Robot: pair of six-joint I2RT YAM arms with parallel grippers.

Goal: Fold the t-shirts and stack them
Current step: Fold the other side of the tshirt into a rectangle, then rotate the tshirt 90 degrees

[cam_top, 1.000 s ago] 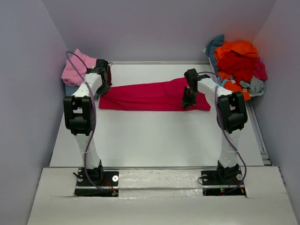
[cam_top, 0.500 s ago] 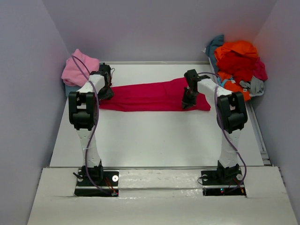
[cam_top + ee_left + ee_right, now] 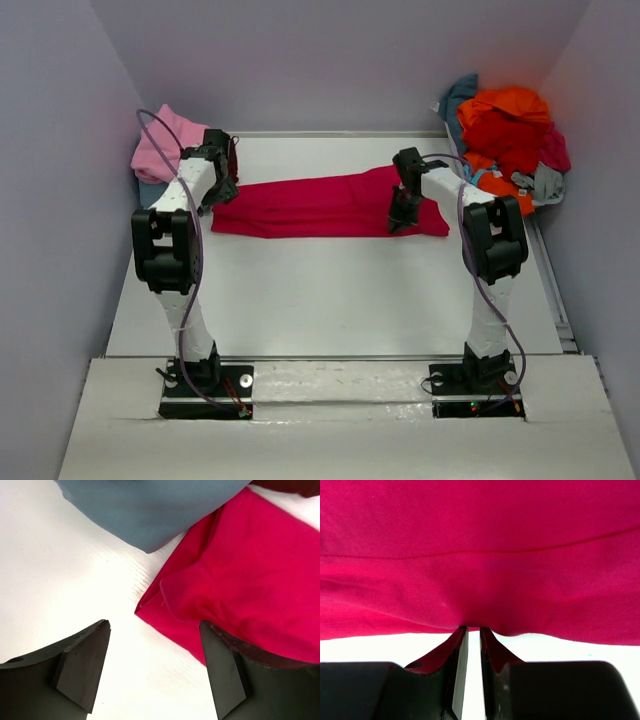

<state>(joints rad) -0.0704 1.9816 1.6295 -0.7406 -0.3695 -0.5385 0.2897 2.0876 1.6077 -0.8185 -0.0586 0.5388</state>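
Magenta-red t-shirt folded long on tabletop. Right gripper jaws pinching its near hem. Left gripper jaws spread at shirt's left corner, dusty blue t-shirt just beyond.

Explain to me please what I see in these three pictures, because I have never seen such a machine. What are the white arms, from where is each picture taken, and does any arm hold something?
You see two white robot arms bolted at the near edge of a white table. The wide picture comes from a fixed camera above and behind them. The other two come from small cameras on each wrist, looking past the black fingers.

A long magenta-red cloth t-shirt lies across the table. The right tool is shut on its near edge, pinching a fold. The left tool is open at the shirt's other end, one finger over the cloth, gripping nothing.

A pink folded shirt on a dusty blue one lies at the far left. A heap of orange, red and grey shirts waits at the far right.
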